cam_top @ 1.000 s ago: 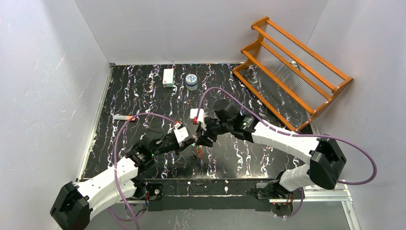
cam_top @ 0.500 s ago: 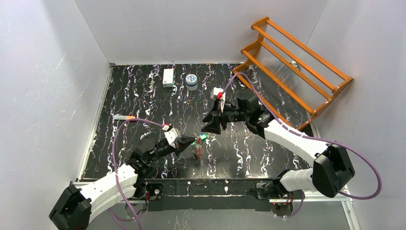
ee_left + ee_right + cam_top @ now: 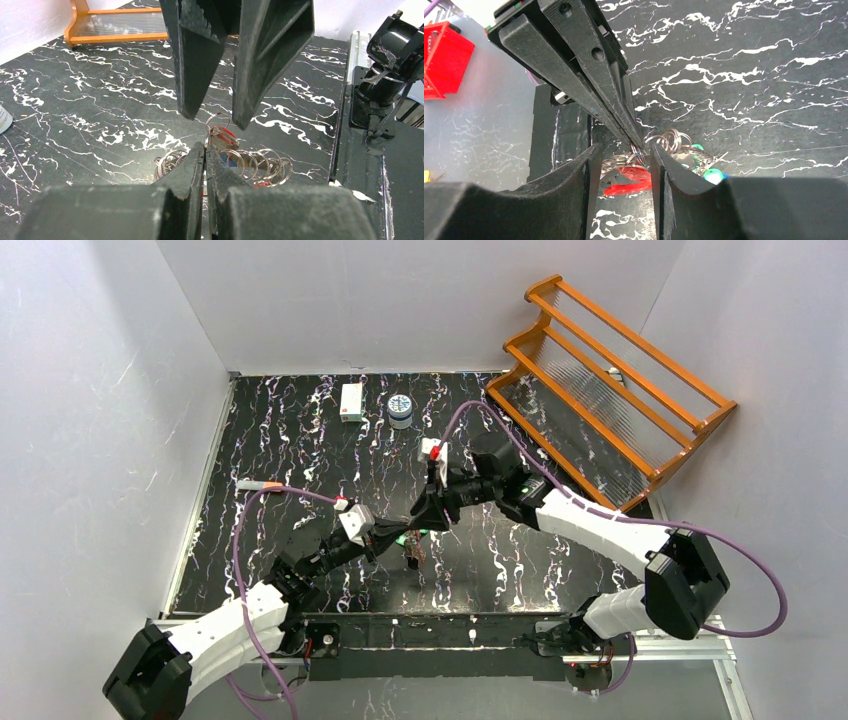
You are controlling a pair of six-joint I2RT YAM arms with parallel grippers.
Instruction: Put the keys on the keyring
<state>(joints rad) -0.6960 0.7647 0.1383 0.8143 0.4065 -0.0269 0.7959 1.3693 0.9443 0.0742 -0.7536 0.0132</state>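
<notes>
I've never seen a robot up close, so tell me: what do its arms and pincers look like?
White shells on the left arm and right arm, black joints, a purple cable looping along each. Fingers are black, tapered wedges.

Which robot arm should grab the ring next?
Probably the right. The right gripper is open, with a finger on either side of the keyring. The left gripper is busy, shut on that keyring to hold it.
</notes>
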